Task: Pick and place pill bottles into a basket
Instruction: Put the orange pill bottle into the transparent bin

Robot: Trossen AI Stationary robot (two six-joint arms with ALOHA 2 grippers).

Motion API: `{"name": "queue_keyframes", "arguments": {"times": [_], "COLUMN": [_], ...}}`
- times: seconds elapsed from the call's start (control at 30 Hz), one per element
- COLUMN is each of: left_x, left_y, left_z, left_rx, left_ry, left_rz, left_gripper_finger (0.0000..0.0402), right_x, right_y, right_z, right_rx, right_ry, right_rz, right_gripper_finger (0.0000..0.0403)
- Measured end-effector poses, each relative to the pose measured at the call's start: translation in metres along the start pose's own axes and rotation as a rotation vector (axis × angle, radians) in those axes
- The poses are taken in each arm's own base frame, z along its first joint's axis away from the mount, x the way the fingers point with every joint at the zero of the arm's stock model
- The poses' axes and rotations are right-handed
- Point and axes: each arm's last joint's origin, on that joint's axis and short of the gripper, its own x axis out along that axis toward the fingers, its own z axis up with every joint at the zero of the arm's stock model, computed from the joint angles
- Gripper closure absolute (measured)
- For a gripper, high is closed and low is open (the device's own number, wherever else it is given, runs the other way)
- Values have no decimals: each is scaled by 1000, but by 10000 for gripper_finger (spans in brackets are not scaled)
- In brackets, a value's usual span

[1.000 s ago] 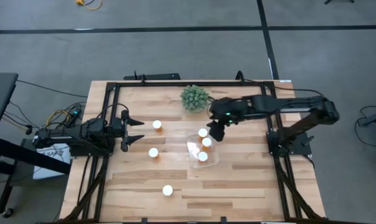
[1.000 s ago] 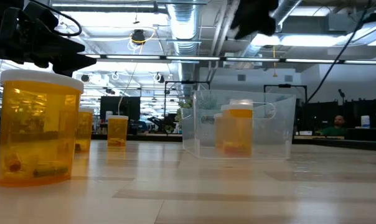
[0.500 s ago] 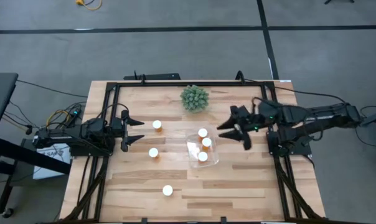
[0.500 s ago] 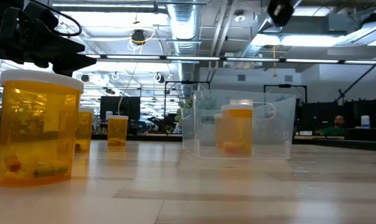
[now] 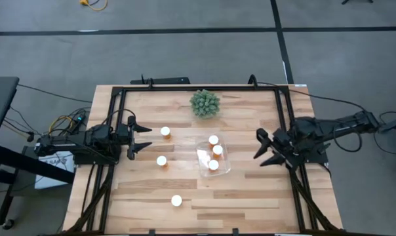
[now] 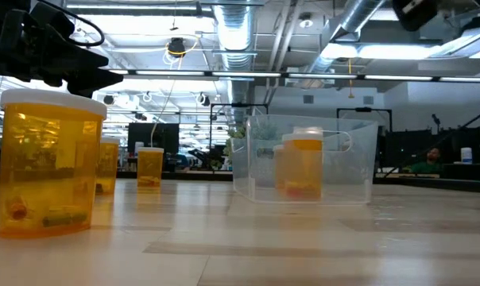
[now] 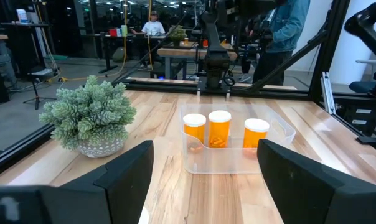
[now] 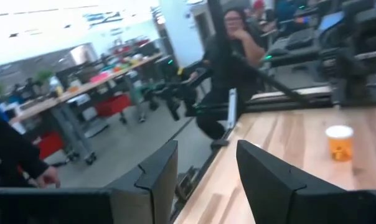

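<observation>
Three orange pill bottles with white caps stand upright in the clear basket at mid-table; they also show in the left wrist view. Three more bottles stand on the wood at the left and near the front. My left gripper is open and empty at the table's left, pointing toward the basket. My right gripper is open and empty, right of the basket near the table's right edge.
A green spiky plant ball sits in a pot at the far middle, just beyond the basket. A black frame runs around the table. People show in the room beyond in the wrist views. Bare wood lies between the basket and my right gripper.
My right gripper has drawn back from over the basket's far side toward the table's right edge and a little toward the near edge, empty. The bottles and the basket have stayed where they were.
</observation>
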Motion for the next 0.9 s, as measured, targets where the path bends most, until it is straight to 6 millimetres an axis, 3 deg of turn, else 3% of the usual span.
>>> {"name": "queue_keyframes", "arguments": {"times": [0.23,0.5,0.9], "left_x": [0,0,0], "left_y": [0,0,0], "left_z": [0,0,0], "left_rx": [0,0,0], "left_ry": [0,0,0], "left_rz": [0,0,0], "left_gripper_finger": [125,125,125], "right_x": [-11,-19,-30], "right_y": [5,9,12], "right_z": [-28,-37,-59], "right_rx": [-34,-53,-41], "right_ry": [-48,-228,-278], "right_rz": [79,160,202], "right_gripper_finger": [251,259,263]}}
